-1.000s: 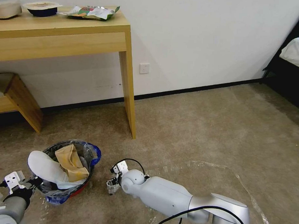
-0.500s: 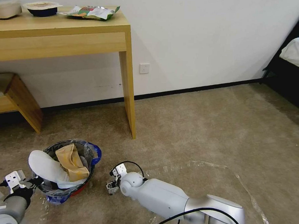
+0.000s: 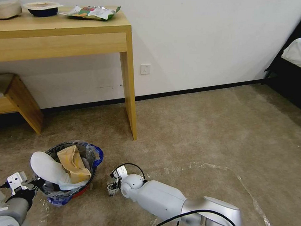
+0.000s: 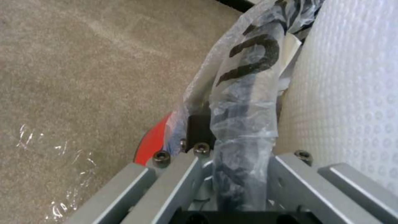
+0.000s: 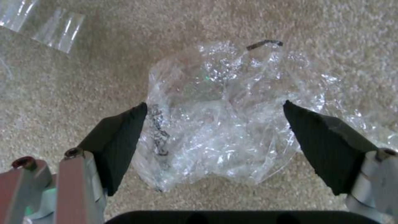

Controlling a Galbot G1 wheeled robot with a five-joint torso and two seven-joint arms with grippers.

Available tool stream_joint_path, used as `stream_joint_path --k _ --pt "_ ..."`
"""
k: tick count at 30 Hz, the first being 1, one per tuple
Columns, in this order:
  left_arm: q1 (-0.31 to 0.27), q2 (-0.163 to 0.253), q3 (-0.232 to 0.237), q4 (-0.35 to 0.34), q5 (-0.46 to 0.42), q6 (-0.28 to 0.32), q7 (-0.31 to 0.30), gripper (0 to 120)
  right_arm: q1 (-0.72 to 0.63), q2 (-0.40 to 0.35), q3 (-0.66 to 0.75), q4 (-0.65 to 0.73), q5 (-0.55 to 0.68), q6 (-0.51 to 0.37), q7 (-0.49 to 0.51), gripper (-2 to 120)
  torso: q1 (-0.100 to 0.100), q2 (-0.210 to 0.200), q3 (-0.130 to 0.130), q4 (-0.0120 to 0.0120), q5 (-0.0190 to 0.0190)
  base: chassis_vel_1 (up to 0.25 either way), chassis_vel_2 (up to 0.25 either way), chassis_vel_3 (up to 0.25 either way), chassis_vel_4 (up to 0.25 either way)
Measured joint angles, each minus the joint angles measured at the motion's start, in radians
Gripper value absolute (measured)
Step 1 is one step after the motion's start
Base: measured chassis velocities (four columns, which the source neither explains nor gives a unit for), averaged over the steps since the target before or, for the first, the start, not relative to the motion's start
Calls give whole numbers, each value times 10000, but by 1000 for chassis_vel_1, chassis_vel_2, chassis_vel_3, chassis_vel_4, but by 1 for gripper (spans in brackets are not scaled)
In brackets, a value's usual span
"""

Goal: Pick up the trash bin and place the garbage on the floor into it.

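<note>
The head camera looks forward and down from above onto the carpet (image 3: 196, 127), with the wooden desk (image 3: 61, 34) at 11 o'clock and both arms low in frame. The left wrist camera sits very close along its gripper (image 4: 232, 174), facing the trash bin (image 4: 244, 102) rim that the head view has at 8 o'clock. The right wrist camera points straight down, close, between its spread fingers (image 5: 120, 140) at a clear plastic scrap (image 5: 215, 124) on the same carpet.

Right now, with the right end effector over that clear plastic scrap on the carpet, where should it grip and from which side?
Grip the crumpled central bunch of the clear plastic scrap, coming straight down from above. It lies loose and nearly flat on the carpet, so a side approach probably finds no edge. The right end effector is open, its fingers already straddling the heap; pinching the raised folds looks most secure.
</note>
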Motion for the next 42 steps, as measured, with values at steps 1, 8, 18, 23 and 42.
stream_joint_path --k 1,8,18,23,42 --pt "0 0 0 0 0 0 0 1 0 0 0 0 0 0 0 85 0 0 0 0 0 0 0 0 0" --pt "-20 4 -3 13 0 -17 2 1 -2 0 -27 80 -3 14 -6 65 0 0 0 -1 0 0 0 0 0" --pt "-26 -8 1 9 -4 -17 3 1 -4 31 -44 -110 -107 59 -90 32 0 -1 0 0 0 0 0 0 0" --pt "-14 -23 16 5 3 -22 2 1 -40 31 -36 -414 -288 163 -242 22 0 -1 0 0 0 0 0 0 0" --pt "-36 -83 120 6 120 -33 4 1 -75 23 70 -542 -481 295 -486 0 0 0 0 -1 0 0 0 0 0"
